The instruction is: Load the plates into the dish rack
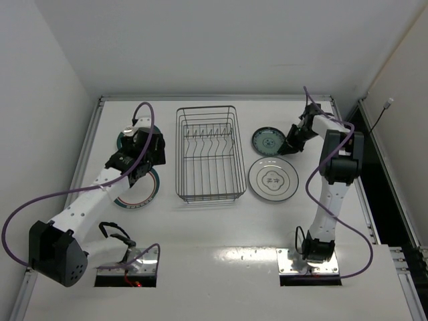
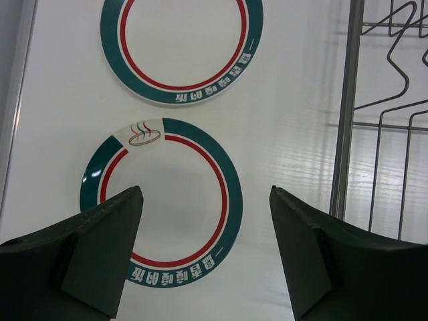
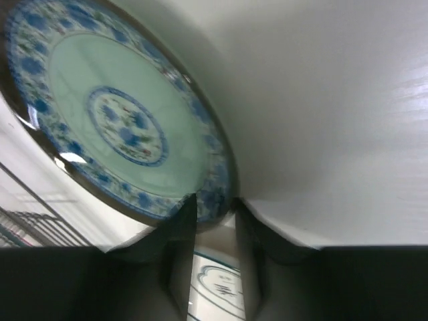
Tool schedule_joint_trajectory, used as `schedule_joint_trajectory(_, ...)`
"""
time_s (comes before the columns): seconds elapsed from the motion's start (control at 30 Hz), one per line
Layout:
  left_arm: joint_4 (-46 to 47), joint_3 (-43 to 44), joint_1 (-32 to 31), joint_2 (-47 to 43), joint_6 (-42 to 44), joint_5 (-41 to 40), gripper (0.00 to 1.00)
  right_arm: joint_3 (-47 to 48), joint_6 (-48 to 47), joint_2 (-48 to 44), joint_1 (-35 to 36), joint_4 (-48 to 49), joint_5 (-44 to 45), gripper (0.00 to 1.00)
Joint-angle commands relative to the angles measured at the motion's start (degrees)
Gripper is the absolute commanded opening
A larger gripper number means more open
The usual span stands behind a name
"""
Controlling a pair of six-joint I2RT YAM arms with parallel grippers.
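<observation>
My right fingers point(image 3: 178, 257) clamp the rim of the pale-green, blue-flowered ceramic plate point(image 3: 127, 120) beside the dark wire dish rack point(image 1: 208, 152). My left fingers point(image 2: 100, 254) gape over a teal-and-red banded plate point(image 2: 231, 200) by the table's point(image 1: 221, 267) left edge.

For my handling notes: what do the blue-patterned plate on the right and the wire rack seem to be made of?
The blue-patterned plate is likely glazed ceramic: its face is glossy, with bright glints near the rim, though hard plastic can't be ruled out. The rack looks like metal wire: thin, stiff rods with a smooth grey sheen, possibly coated.
</observation>
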Motion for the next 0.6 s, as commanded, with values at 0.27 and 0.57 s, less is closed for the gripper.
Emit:
schedule_joint_trajectory(0.27,1.33,1.02,-0.35,0.52,0.57,-0.98,0.74,0.73,1.00,-14.87,0.10,6.55,5.00,0.00)
schedule_joint_trajectory(0.57,0.80,1.02,-0.35,1.04,0.04,-1.51,0.74,4.51,1.80,-29.74,12.21,9.18,24.16,0.00)
